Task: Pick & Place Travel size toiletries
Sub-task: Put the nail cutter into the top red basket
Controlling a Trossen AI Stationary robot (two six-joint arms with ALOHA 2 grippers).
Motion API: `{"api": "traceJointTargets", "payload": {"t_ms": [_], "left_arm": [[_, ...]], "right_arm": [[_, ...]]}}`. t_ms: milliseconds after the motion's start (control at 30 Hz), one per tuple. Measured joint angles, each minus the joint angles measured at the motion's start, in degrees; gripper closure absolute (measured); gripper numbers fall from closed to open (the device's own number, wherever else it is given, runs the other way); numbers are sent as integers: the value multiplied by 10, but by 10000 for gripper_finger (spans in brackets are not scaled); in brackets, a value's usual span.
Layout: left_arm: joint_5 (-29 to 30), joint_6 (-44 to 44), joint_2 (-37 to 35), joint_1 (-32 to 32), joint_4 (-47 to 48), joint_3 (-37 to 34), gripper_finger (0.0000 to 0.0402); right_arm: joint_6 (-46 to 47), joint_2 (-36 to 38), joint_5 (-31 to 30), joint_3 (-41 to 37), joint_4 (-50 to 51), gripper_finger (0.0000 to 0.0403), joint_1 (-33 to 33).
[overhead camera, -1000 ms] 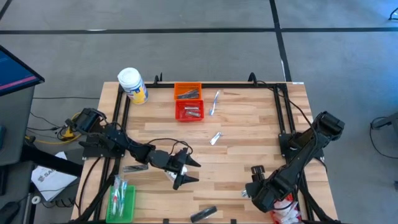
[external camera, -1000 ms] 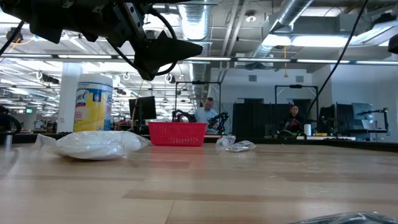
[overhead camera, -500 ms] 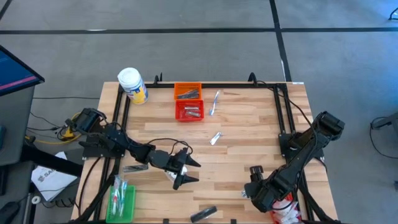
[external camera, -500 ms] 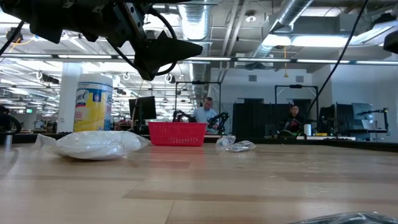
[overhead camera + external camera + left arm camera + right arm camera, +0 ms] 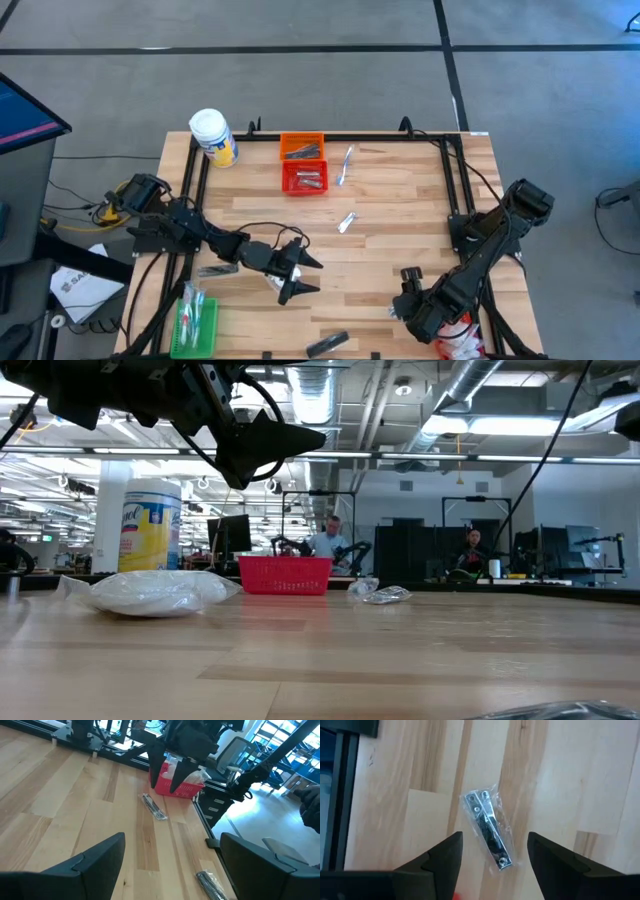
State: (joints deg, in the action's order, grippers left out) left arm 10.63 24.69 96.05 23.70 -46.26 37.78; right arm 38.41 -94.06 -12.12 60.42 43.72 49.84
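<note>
The right gripper (image 5: pixel 491 852), fingers spread, hangs directly above a clear-wrapped silver nail clipper (image 5: pixel 488 831) lying on the wooden table (image 5: pixel 560 775), apparently lined up for grasping; the left gripper (image 5: pixel 296 272) waits open mid-table.

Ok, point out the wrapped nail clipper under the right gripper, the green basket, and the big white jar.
wrapped nail clipper (image 5: pixel 488 828): right wrist view, middle of the metal body.
green basket (image 5: pixel 197 325): high view, centre of the basket.
big white jar (image 5: pixel 211 133): high view, on the white lid.
</note>
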Motion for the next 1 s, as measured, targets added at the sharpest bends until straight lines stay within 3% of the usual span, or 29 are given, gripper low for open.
{"api": "traceJointTargets", "payload": {"t_ms": [333,467,1000], "left_arm": [[0,0,0,3,0,0,82],[0,0,0,0,0,0,82],[0,0,0,2,0,0,82]], "right_arm": [[40,0,2,-42,0,208,-3],[15,0,0,-42,-35,211,-4],[4,-60,15,-42,-37,158,-6]]}}
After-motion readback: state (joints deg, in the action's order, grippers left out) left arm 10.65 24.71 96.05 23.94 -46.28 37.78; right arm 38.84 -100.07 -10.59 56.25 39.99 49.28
